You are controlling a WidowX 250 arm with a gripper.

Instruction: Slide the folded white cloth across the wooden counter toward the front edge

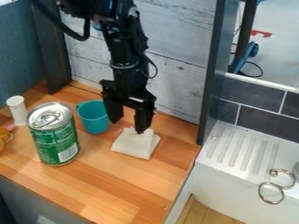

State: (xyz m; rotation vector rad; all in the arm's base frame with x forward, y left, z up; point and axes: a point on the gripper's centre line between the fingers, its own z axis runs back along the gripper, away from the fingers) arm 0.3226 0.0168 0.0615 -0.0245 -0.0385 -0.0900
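Arm: black, enters from the top edge, in front of the white plank wall (178, 83).
Gripper (128, 125): released, fingers spread, no object between them; hangs over the rear part of the wooden counter (114, 183).
Cloth (135, 144): off-white, folded or bunched into a small pad, lying on the counter under the gripper. The finger farther from the cup reaches its rear edge; contact or slight clearance, cannot tell.
Cup (95, 118): teal, upright, just beside the finger nearer to it.
Can (55, 135): green with a silver lid, upright, close to the cup on its other side.
White container (17, 110): small, upright, beyond the can.
Drainboard (239, 151): white, ribbed, past the dark post; metal rings (272, 188) at its front.
Risk, cloth: fingers look offset toward the cup, so closing here could catch only an edge or fold—cause, poor centring. Pressing lower could flatten or drag the soft pad.
Risk, cup: little side room; a sideways shift toward it could nudge or tip it into the can.
Risk, can: tall—a low swing that way could strike its rim.
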